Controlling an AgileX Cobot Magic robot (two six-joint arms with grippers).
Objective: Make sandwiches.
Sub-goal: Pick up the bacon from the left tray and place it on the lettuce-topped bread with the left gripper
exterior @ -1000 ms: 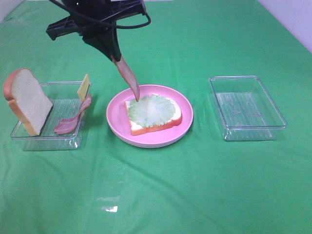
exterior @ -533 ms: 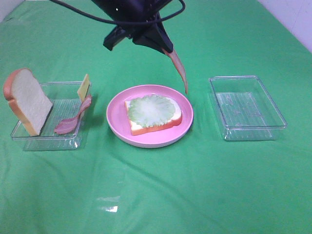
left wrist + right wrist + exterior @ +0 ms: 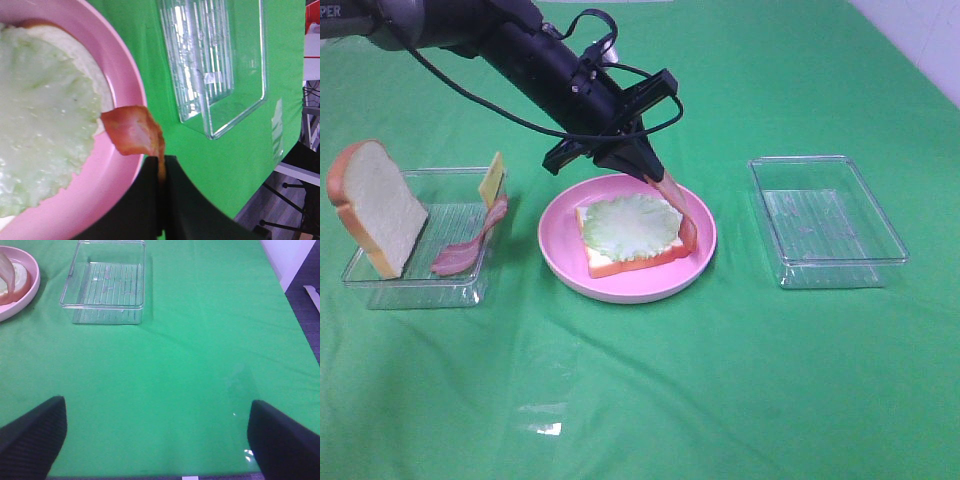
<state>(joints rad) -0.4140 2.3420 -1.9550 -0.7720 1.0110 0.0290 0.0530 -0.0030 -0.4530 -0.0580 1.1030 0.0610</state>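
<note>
The left gripper [image 3: 645, 172] is pinching shut on the top end of a bacon strip [image 3: 678, 210], just above the centre of the high view. The strip is hanging down over the right side of the pink plate [image 3: 560, 250]. Its long axis is slanting from upper left to lower right, and the low tip is pointing down at the right edge of the bread slice [image 3: 630, 264]. It seems to be touching there, beside the lettuce [image 3: 630, 222] rather than lying on it.

The right gripper [image 3: 155, 407] is sitting wide open with nothing in it, over bare green surface [image 3: 640, 400].

Progress-wise I'm calling it roughly halfway: bread and lettuce are down and the bacon is landing. The cheese [image 3: 492, 180], another bacon piece [image 3: 470, 245] and the top bread [image 3: 375, 205] are waiting in the tray at the left [image 3: 420, 285].
</note>
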